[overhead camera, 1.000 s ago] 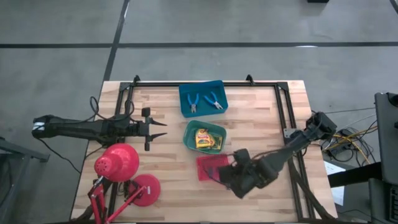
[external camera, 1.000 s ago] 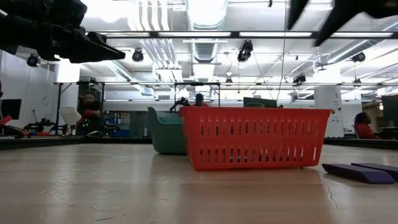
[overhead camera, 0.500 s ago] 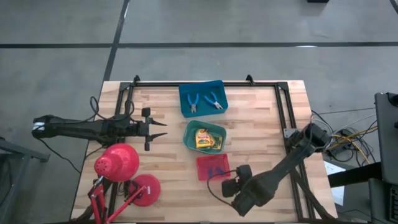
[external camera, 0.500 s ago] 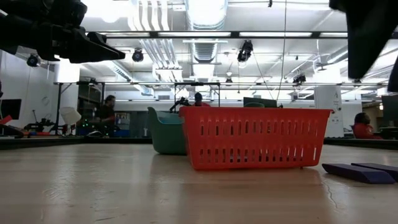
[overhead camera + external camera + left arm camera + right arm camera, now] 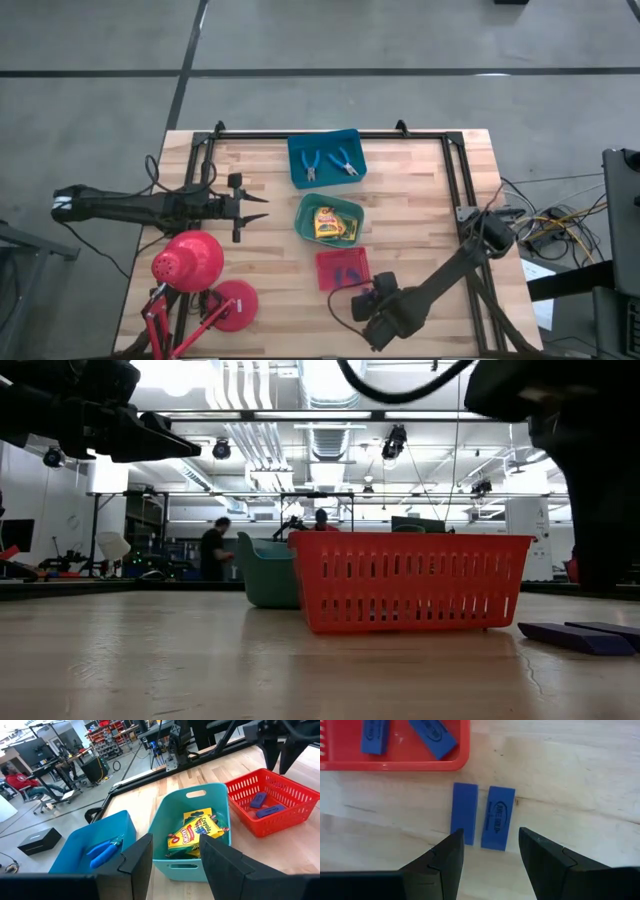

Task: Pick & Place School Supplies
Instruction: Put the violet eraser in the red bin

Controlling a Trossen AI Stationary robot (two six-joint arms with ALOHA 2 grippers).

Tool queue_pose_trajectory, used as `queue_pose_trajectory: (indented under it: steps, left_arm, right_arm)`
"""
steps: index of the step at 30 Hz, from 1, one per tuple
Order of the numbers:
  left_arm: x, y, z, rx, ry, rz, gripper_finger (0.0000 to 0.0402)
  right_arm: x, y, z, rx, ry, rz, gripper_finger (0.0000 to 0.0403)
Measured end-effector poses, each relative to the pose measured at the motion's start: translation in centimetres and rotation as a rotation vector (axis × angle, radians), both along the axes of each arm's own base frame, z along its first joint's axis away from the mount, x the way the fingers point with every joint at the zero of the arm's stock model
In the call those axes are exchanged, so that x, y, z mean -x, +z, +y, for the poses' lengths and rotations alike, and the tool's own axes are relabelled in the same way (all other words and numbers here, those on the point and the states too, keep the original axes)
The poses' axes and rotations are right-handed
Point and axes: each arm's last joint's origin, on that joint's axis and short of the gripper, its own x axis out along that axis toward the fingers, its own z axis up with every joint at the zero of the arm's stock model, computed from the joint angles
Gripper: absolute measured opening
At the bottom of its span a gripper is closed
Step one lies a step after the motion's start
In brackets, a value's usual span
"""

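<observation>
High view first: my right gripper (image 5: 372, 312) hangs over the table's near edge, just in front of the red tray (image 5: 343, 268), while the left gripper (image 5: 252, 207) waits well off to the left side — so the right arm is clearly the nearer one. The blocks under it I can't make out from up here.

Low view: two dark blue blocks (image 5: 585, 635) lie flat on the wood just beside the red tray (image 5: 410, 580), not in it.

Left wrist view: the left fingers (image 5: 137, 857) stand apart on nothing, looking toward the crayon boxes (image 5: 197, 830) in the teal bin (image 5: 170, 820).

Right wrist view: my right fingers (image 5: 447, 857) stand apart, empty, with the two loose blue erasers (image 5: 464, 812) straight ahead between them and the tray rim (image 5: 395, 766). They lie side by side, nearly touching, long axes running along my line of sight — I judge the jaws are still above and short of them.
</observation>
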Motion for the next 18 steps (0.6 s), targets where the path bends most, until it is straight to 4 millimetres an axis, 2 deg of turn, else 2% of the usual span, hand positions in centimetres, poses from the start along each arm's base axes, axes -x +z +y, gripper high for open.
queue_pose_trajectory:
  steps: [5,18]
  left_arm:
    - [0.00,-0.01,-0.01,0.000,0.000,0.001,0.0168]
    - [0.01,-0.06,-0.01,0.000,-0.001,0.006,0.0168]
  right_arm:
    - [-0.34,-0.74,-0.14,-0.007,-0.011,0.031,0.0179]
    - [-0.44,-1.16,-0.67,-0.013,-0.026,0.073,0.0158]
